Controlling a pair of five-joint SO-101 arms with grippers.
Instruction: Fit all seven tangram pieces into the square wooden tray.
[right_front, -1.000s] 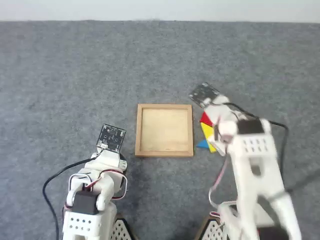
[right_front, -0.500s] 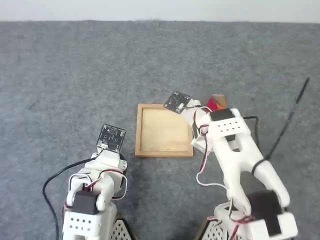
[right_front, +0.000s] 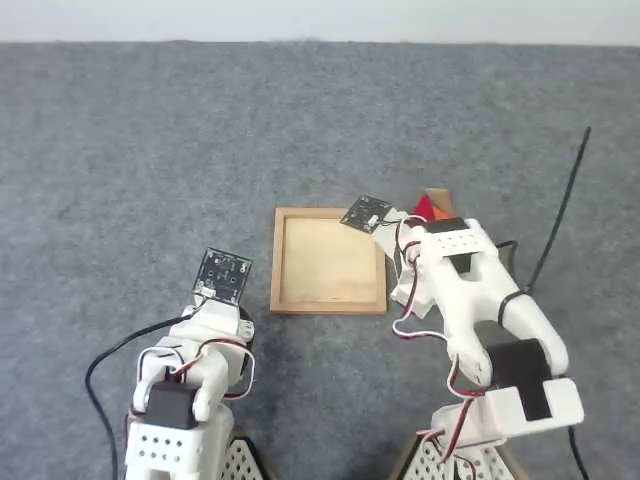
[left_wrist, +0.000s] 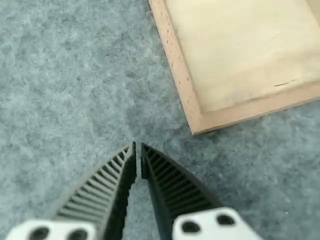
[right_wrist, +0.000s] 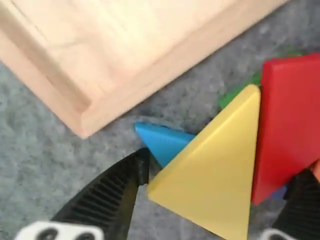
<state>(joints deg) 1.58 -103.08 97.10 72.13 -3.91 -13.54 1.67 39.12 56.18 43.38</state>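
The square wooden tray (right_front: 278, 262) lies empty mid-table, and its corner (left_wrist: 196, 123) shows in the left wrist view. My left gripper (left_wrist: 138, 148) is shut, hovering over grey felt just off that corner. The right arm (right_front: 455, 262) hangs over the piece pile beside the tray's right edge, where a red piece (right_front: 423, 209) and an orange one (right_front: 439, 202) peek out. My right gripper (right_wrist: 222, 170) is open, low over a yellow triangle (right_wrist: 215, 175), one finger (right_wrist: 125, 187) at its corner. A red piece (right_wrist: 282, 115), a blue one (right_wrist: 162, 141) and a green sliver (right_wrist: 234, 95) lie around it.
Grey felt covers the table (right_front: 150, 150), with wide free room behind and left of the tray. The left arm (right_front: 190, 370) stands at the front left. A black cable (right_front: 560, 215) rises at the right.
The right arm has swung in from the right and dropped over the pile, hiding the yellow and blue pieces in the high view. The left arm has not moved.
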